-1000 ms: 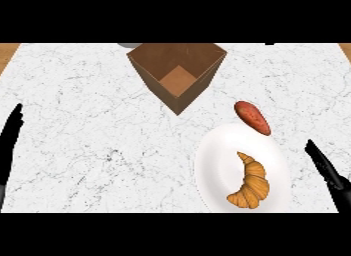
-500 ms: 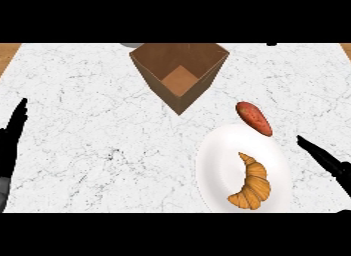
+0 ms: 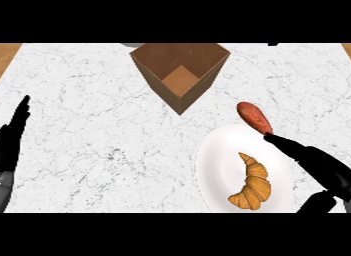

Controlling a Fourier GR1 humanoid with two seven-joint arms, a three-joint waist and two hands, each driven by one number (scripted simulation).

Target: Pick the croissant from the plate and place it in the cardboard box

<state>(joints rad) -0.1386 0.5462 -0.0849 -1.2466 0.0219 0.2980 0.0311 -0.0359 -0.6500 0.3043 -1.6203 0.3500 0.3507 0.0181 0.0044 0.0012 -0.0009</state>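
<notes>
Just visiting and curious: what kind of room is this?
Probably a kitchen: a white marble counter holds a croissant on a white plate, with a cardboard box nearby.

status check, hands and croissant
Right hand open over white plate. Golden croissant untouched. Left hand resting. Reddish sweet potato beside plate.

Single head view only: I look steeply down at the marble counter [image 3: 97, 135], my forearms entering bottom edge.
</notes>
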